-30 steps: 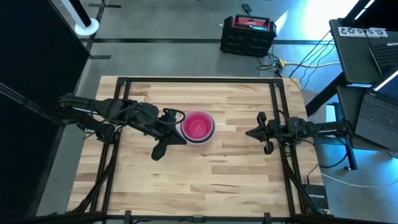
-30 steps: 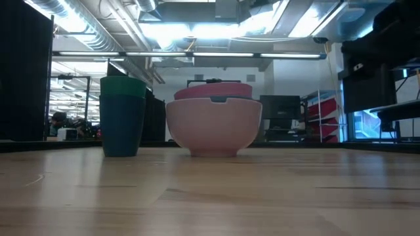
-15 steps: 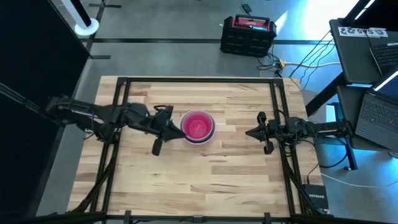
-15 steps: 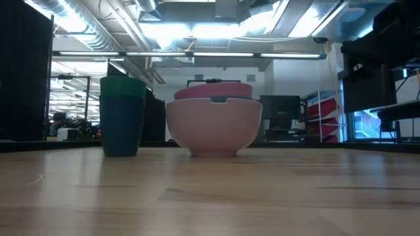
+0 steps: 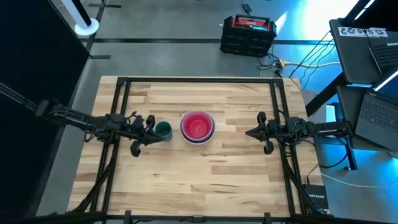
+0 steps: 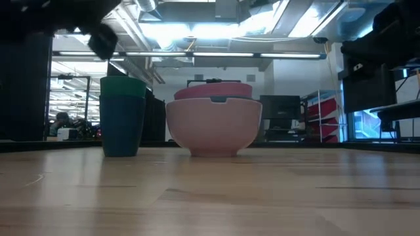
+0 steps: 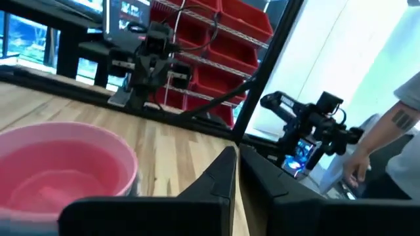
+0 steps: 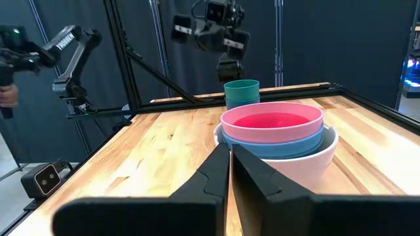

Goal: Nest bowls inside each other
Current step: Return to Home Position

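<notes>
The nested bowls (image 5: 198, 126) stand near the table's centre as one stack. In the right wrist view the magenta bowl (image 8: 272, 120) sits innermost, inside the pale pink bowl (image 8: 244, 136). A blue bowl (image 8: 289, 147) follows, and the white bowl (image 8: 314, 164) is outermost. Whether a second blue bowl lies between them cannot be told. The green cup (image 5: 163, 129) stands just beside the stack at its 9 o'clock, seated in the top of a blue cup (image 6: 122, 128). Change over the last second: the left gripper (image 5: 149, 127) has pulled back from the stack's 9 o'clock rim toward the table's 9 o'clock edge. This uncovers the green cup from above. The gripper now hangs above the table just at the cup's 9 o'clock, touching nothing. Its fingers (image 7: 225, 172) are drawn together with only a thin slit between them and grip nothing. The bowls and cups stand exactly where they stood a second ago. The right gripper (image 5: 252, 132) has not moved. It waits well apart at the stack's 3 o'clock, its fingers likewise pressed together on nothing. Assessment: no loose bowl shows anywhere on the table, so the nesting appears complete. The retreat reads as the arm returning to rest. The only remaining hazard is the left arm brushing the cup stack as it withdraws.
</notes>
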`<state>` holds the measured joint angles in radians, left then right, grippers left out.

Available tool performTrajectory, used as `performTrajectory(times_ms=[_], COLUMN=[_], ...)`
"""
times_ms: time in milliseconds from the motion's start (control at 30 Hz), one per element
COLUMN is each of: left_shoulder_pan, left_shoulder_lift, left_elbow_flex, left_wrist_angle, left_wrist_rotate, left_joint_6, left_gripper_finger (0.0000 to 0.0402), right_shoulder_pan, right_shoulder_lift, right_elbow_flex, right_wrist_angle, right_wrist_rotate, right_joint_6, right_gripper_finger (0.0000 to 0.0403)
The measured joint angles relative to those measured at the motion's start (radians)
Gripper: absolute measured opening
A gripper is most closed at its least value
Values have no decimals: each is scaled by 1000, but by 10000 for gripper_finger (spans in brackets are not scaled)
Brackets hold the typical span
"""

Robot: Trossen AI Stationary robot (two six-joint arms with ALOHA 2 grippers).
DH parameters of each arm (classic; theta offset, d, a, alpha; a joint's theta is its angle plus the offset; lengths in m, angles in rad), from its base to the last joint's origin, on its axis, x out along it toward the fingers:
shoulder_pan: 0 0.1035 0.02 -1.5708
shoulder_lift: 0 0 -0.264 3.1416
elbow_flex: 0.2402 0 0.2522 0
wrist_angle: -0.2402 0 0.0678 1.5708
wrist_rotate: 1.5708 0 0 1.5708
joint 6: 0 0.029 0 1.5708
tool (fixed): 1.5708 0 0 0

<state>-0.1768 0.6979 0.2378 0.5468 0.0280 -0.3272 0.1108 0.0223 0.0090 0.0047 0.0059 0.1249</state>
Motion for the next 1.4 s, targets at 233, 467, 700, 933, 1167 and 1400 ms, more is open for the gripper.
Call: performTrajectory(times_ms=[233, 467, 700, 933, 1167, 1400], left_shoulder_pan=[1, 5, 88, 166, 212, 217], left_shoulder_lift=[-204, -384, -591, -681, -677, -670], left_elbow_flex=[-195, -229, -229, -228, -228, -228], left_wrist_angle=[42, -149, -537, -535, -538, -539], left_wrist_rotate=[0, 0, -22, -28, -29, -29], left_joint_6=[10, 69, 120, 210, 252, 257], left_gripper_finger=[0, 0, 0, 0, 0, 0], right_shoulder_pan=[0, 0, 0, 0, 0, 0], right_shoulder_lift=[0, 0, 0, 0, 0, 0], right_elbow_flex=[0, 0, 0, 0, 0, 0], right_wrist_angle=[0, 0, -1, -1, 0, 0], right_wrist_rotate=[0, 0, 1, 1, 1, 1], right_joint_6=[0, 0, 0, 0, 0, 0], right_gripper_finger=[1, 1, 1, 1, 1, 1])
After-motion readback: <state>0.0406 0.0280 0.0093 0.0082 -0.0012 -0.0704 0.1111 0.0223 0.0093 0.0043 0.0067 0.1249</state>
